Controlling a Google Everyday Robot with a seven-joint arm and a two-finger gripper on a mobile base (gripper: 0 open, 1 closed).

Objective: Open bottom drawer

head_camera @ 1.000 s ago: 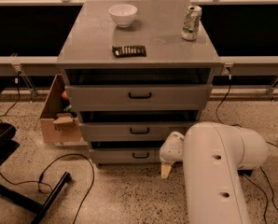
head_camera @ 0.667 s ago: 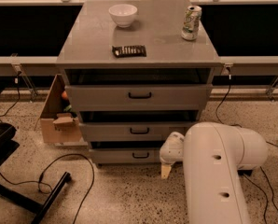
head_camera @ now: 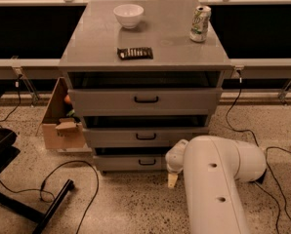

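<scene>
The grey cabinet (head_camera: pixel 145 57) has three drawers. The bottom drawer (head_camera: pixel 128 163) is the lowest and slimmest, with a small black bar handle (head_camera: pixel 146 162); its front stands slightly forward of the cabinet. My white arm (head_camera: pixel 218 179) comes in from the lower right. My gripper (head_camera: pixel 173 172) is low, just right of the bottom drawer's handle, with one cream fingertip (head_camera: pixel 172 180) pointing down to the floor. The middle drawer (head_camera: pixel 145 136) and top drawer (head_camera: pixel 145 100) are above.
On the cabinet top are a white bowl (head_camera: pixel 128 15), a drink can (head_camera: pixel 199 23) and a dark snack bar (head_camera: pixel 135 53). A cardboard box (head_camera: pixel 62 121) stands to the left. Cables (head_camera: pixel 62 179) and a black chair base (head_camera: pixel 18 199) lie on the floor.
</scene>
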